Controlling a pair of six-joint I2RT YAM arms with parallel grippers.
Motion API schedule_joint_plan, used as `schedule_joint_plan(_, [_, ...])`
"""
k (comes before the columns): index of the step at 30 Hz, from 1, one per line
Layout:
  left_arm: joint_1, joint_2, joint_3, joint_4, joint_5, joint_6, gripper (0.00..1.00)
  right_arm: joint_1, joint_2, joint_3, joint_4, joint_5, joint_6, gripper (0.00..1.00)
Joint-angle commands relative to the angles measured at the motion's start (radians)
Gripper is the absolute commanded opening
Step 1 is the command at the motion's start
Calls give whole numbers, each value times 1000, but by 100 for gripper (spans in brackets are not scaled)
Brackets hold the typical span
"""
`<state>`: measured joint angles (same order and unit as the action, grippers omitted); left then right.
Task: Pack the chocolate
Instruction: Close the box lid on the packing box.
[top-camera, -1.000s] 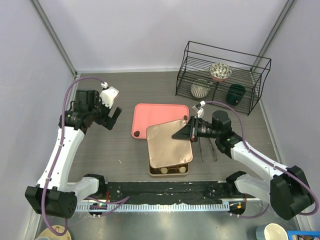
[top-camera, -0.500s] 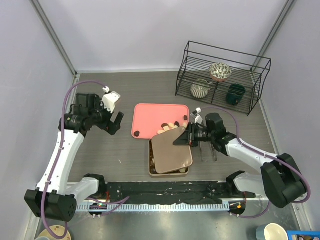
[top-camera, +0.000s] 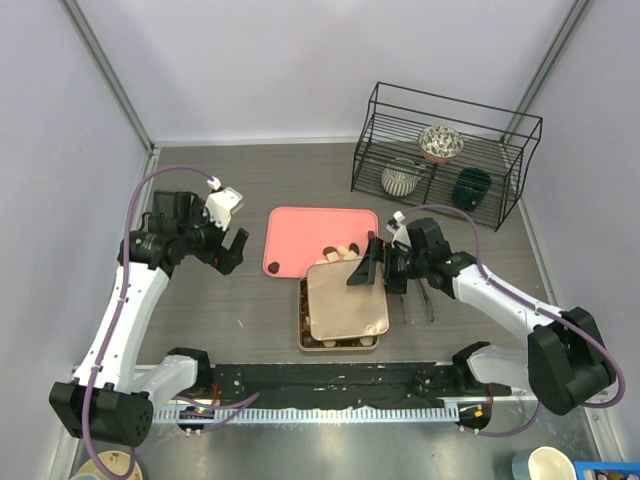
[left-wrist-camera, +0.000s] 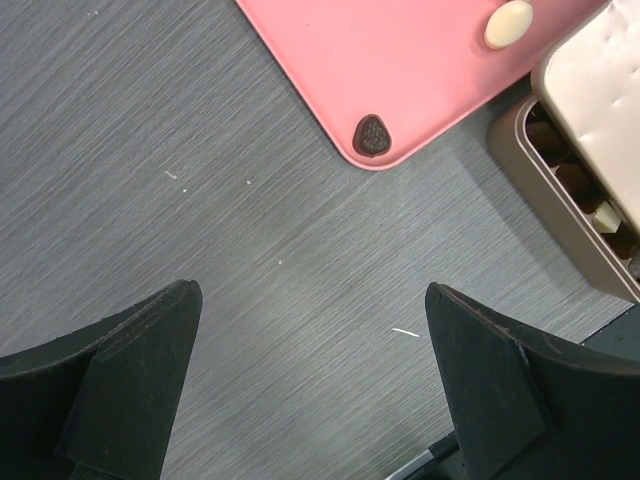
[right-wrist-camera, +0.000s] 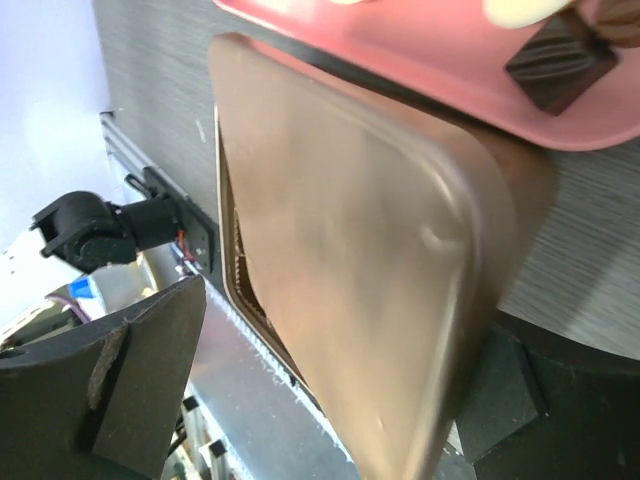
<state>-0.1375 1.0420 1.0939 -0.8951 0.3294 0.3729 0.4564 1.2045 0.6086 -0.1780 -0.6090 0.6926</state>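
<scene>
Currently your left fingers (left-wrist-camera: 120, 390) stand wide apart above the tabletop (left-wrist-camera: 250, 250), just off a corner of the pink tray (left-wrist-camera: 400, 60). Your right fingers (right-wrist-camera: 110, 380) are also spread, either side of the gold-brown lid (right-wrist-camera: 340, 250); contact cannot be told. The lid lies askew on the box (left-wrist-camera: 520, 150). Chocolate (top-camera: 342, 250): several pieces at the tray's near edge, more showing in the box beside the lid.

Bright, even lighting; soft shadows; close wrist-view foregrounds slightly blurred.
</scene>
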Motion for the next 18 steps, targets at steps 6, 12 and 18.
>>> schedule_joint_plan(6, [1, -19, 1, 7, 42, 1, 100, 10, 3, 166, -354, 201, -176, 100])
schedule_joint_plan(12, [-1, -19, 1, 4, 46, 3, 100, 42, 7, 224, -435, 331, -191, 100])
schedule_joint_plan(18, [-1, -27, -6, 2, 51, 11, 100, 44, 3, 260, -430, 429, -170, 98])
